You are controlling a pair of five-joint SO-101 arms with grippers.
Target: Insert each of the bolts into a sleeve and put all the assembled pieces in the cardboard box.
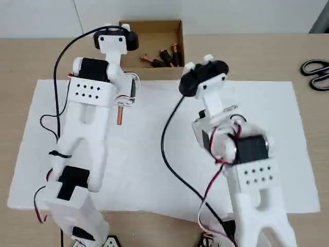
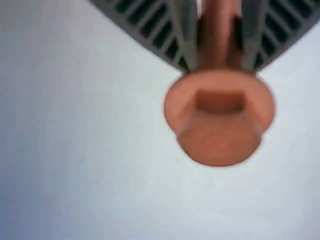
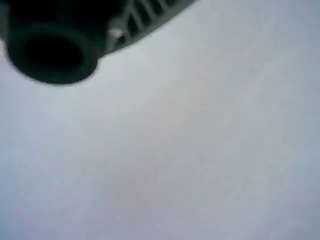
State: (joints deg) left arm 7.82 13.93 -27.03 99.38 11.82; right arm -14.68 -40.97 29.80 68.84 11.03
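- Flat white paper sheet (image 1: pixel 154 170) covers tan wooden table (image 1: pixel 20 56).
- Left gripper (image 2: pixel 218 40) clamps smooth copper flanged hex bolt (image 2: pixel 219 117).
- Right gripper (image 3: pixel 75 20) grips black tubular sleeve (image 3: pixel 50 55).

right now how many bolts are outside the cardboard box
1: a copper bolt clamped in the left gripper over the white sheet, near the cardboard box. Others could be hidden from view.
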